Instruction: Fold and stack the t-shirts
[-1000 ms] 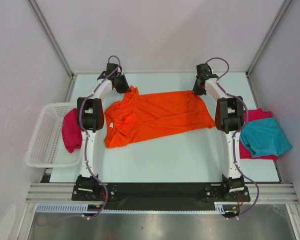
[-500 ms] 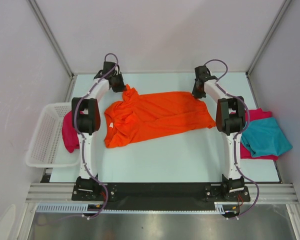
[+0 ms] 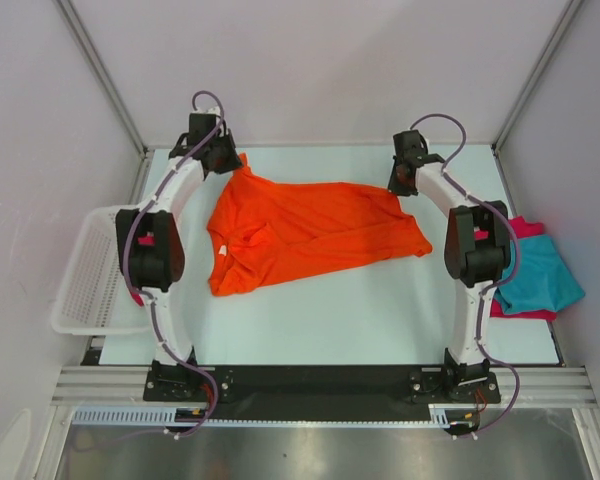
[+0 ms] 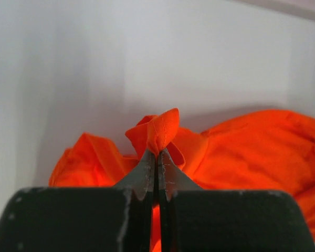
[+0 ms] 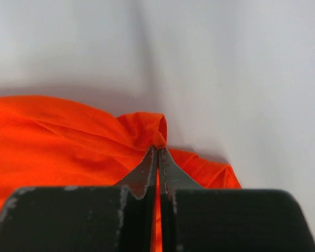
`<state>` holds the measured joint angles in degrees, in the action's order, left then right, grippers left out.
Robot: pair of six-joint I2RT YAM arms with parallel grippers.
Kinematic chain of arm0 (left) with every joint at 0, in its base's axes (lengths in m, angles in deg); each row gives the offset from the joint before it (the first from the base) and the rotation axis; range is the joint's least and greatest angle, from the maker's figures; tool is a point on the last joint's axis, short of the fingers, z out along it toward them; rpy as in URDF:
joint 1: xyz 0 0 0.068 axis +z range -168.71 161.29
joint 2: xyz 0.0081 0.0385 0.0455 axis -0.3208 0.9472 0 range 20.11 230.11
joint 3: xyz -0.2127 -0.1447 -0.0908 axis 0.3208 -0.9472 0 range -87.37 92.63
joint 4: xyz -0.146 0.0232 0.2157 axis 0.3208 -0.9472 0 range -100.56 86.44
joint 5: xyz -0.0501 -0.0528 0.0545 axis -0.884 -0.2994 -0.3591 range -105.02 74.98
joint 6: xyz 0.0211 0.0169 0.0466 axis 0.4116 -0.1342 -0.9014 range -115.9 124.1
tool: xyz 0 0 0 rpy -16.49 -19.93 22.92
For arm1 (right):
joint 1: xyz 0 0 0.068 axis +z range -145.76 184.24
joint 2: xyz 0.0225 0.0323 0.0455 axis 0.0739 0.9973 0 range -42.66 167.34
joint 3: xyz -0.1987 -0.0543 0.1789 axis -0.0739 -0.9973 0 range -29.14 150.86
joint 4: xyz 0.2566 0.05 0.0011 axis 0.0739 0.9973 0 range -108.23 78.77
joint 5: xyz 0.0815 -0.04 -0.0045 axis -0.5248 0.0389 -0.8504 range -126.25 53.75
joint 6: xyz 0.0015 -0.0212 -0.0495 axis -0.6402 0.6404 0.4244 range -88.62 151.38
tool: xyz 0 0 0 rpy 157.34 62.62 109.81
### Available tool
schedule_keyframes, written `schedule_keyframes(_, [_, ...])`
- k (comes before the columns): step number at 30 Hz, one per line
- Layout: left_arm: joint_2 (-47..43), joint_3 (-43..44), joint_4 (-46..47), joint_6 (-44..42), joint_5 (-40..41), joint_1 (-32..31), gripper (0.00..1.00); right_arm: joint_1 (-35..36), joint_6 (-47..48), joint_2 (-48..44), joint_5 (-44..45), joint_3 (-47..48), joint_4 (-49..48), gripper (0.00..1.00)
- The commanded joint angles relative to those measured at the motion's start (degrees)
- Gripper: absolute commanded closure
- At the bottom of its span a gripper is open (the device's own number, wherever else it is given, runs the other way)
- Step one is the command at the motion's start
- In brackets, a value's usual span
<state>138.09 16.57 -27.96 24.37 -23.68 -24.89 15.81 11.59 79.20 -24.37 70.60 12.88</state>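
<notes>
A bright orange t-shirt (image 3: 310,230) lies spread across the middle of the table. My left gripper (image 3: 230,163) is shut on its far left corner, and the pinched orange fold (image 4: 163,131) stands up between the closed jaws. My right gripper (image 3: 398,185) is shut on its far right corner (image 5: 147,128). A teal t-shirt (image 3: 540,275) lies on a pink-red t-shirt (image 3: 525,228) at the right edge. Another crimson t-shirt is mostly hidden behind my left arm at the basket.
A white mesh basket (image 3: 85,270) stands at the table's left edge. The enclosure's back wall and metal corner posts (image 3: 105,75) stand close behind both grippers. The black rail (image 3: 320,380) with the arm bases runs along the near edge.
My left gripper has moved further back and to the left, pulling the orange shirt's corner with it and stretching the far edge. The right gripper has shifted slightly.
</notes>
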Motion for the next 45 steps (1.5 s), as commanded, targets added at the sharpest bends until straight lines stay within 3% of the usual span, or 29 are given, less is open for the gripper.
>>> schedule_keyframes(1, [-6.96, -7.16, 3.49, -1.03, -0.12, 0.37, 1.00, 0.29, -0.16, -5.75, 2.01, -1.92, -2.55, 1.00])
schedule_keyframes(8, [-17.06, -20.25, 7.00, 0.64, -0.56, 0.29, 1.00, 0.38, -0.42, -9.10, 2.45, -6.75, -2.81, 1.00])
schedule_keyframes(19, [-29.89, -32.39, 7.62, 2.05, -0.30, -0.33, 1.00, 0.82, -2.09, -11.03, 3.59, -11.32, -1.76, 1.00])
schedule_keyframes(40, [-38.96, -51.11, 3.84, 5.21, 0.92, -5.16, 0.98, 0.82, -4.64, -12.26, 8.42, -13.00, 1.23, 1.00])
schedule_keyframes(41, [-39.13, -51.38, 3.31, 5.48, 1.63, -5.25, 0.94, 0.73, -4.73, -12.18, 8.25, -12.91, 1.32, 1.00])
schedule_keyframes(44, [-39.40, -50.60, 2.26, 5.74, 2.95, -5.16, 0.30, 0.64, -4.91, -11.74, 7.46, -12.38, 1.40, 1.00])
schedule_keyframes(45, [-39.22, -50.07, 1.56, 5.83, 4.08, -5.16, 0.06, 0.56, -5.08, -11.21, 6.85, -11.95, 1.67, 0.94])
